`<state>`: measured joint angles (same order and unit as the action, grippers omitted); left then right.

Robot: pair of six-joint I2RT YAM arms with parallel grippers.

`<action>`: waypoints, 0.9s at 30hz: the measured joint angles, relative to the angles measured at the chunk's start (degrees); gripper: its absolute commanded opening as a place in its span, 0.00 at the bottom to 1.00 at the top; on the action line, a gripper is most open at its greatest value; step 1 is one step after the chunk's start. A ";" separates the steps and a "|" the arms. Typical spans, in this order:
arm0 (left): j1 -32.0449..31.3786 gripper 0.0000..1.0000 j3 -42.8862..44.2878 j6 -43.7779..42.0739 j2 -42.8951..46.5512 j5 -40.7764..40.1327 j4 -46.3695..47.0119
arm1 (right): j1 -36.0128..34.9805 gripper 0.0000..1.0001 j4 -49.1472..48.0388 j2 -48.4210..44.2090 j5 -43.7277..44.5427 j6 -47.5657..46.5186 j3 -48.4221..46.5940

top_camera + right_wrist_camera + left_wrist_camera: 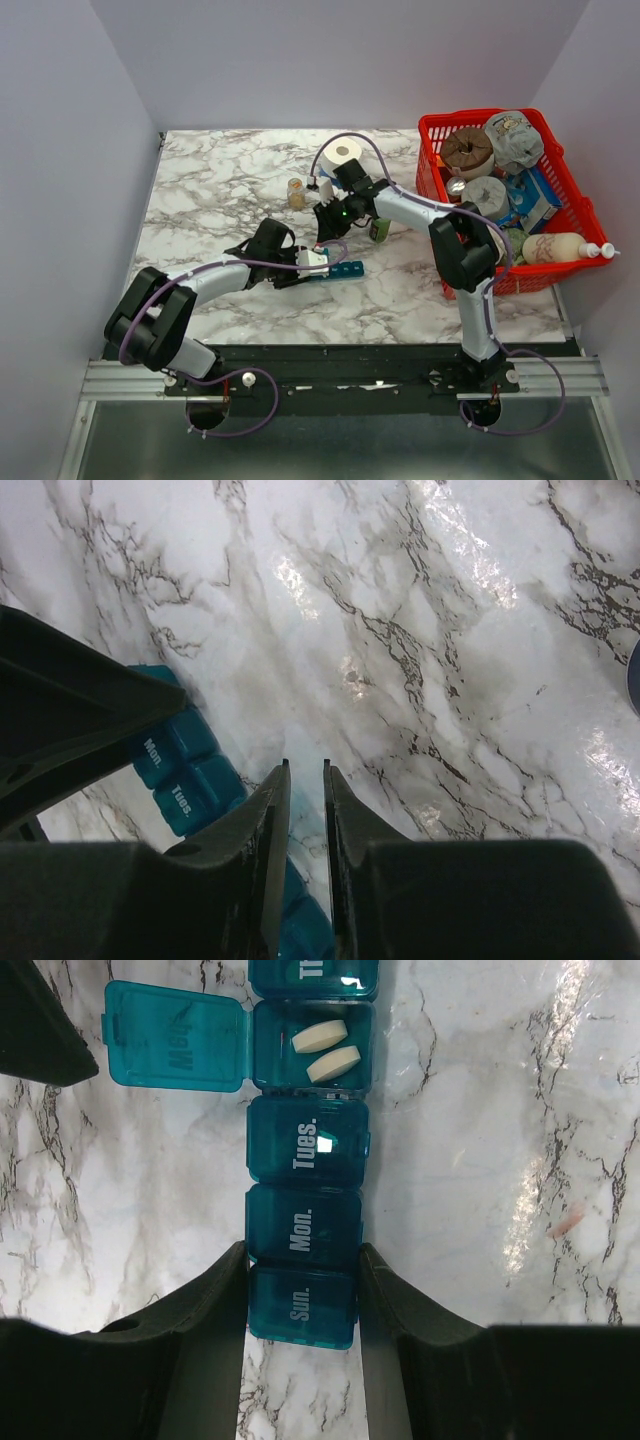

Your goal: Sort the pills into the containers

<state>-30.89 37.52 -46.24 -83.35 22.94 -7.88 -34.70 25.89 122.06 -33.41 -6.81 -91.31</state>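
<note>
The containers, a teal strip pill organizer (345, 269) (308, 1150) (185, 765), lie on the marble table. My left gripper (316, 262) (302, 1250) is shut on its "Sun." end, one finger pressed to each side. One compartment stands open with its lid (175, 1038) flipped aside and holds two white oblong pills (320, 1036). A faint pinkish mark shows on the marble. My right gripper (324, 228) (305, 765) hovers over the strip's middle, its jaws a narrow gap apart with nothing seen between them.
A red mesh basket (430, 125) full of items stands at the right. A paper roll (343, 152) and a small amber bottle stand just behind the arms, and a green bottle just in front of the right arm. White walls enclose the table.
</note>
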 measured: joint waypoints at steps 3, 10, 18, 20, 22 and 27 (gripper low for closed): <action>0.00 0.02 0.20 0.22 -0.17 0.02 -0.09 | -0.02 0.26 1.31 0.52 -0.02 -1.05 -0.70; 0.00 0.02 0.76 0.70 -0.79 0.13 -0.28 | -0.02 0.24 5.31 0.28 -1.77 -5.16 -1.64; 0.00 0.02 1.57 1.29 -1.55 0.26 -0.68 | -0.02 0.24 10.38 -1.03 -4.68 -9.29 -2.43; 0.00 0.02 1.73 1.42 -1.70 0.26 -0.76 | -0.02 0.23 11.06 -1.79 -5.27 -9.92 -2.43; 0.00 0.02 1.88 1.55 -1.81 0.26 -0.85 | -0.02 0.23 11.61 -2.56 -5.95 -10.49 -2.45; 0.02 0.02 2.27 1.95 -2.16 0.26 -1.07 | -0.09 0.23 13.77 -2.89 -7.06 -11.87 -2.71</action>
<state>-30.87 39.79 -44.29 -85.52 23.20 -8.95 -34.79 39.66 119.17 -40.47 -18.68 -94.02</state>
